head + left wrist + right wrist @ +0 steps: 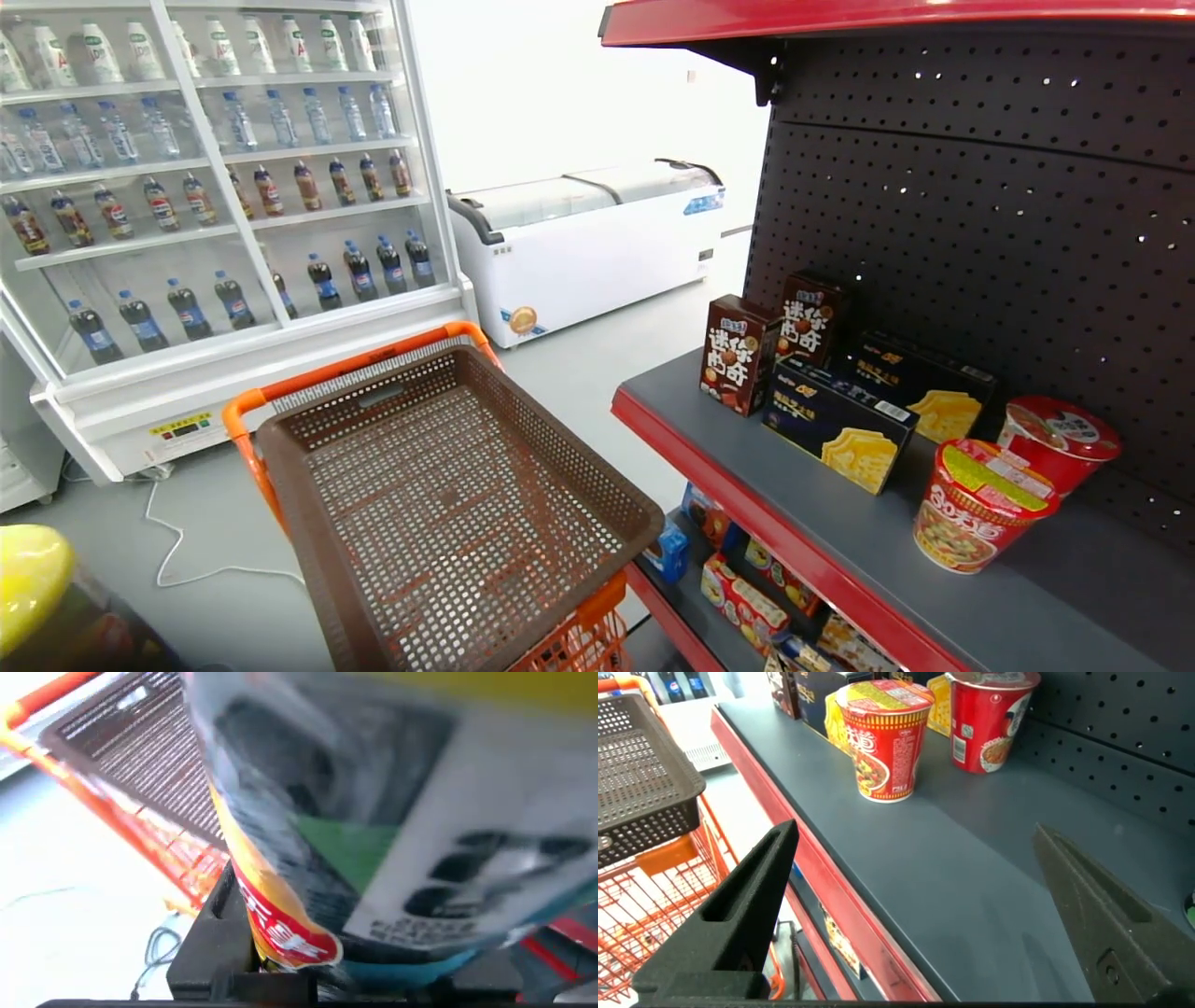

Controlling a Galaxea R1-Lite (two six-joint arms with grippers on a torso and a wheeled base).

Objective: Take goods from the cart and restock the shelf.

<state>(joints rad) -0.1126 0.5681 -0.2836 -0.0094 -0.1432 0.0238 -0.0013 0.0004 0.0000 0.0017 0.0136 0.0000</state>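
Shelf carries two upright brown boxes, two flat dark boxes and two red noodle cups. Right tool hangs over its bare board, fingers wide apart. Left tool is clamped on one yellow-topped tub, blurred and cut off, near the one brown cart basket.

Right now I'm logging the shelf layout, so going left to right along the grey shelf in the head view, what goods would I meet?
Front dark brown cardboard snack box → front dark blue flat box with a yellow picture → front red and yellow paper noodle cup → rear red noodle cup.
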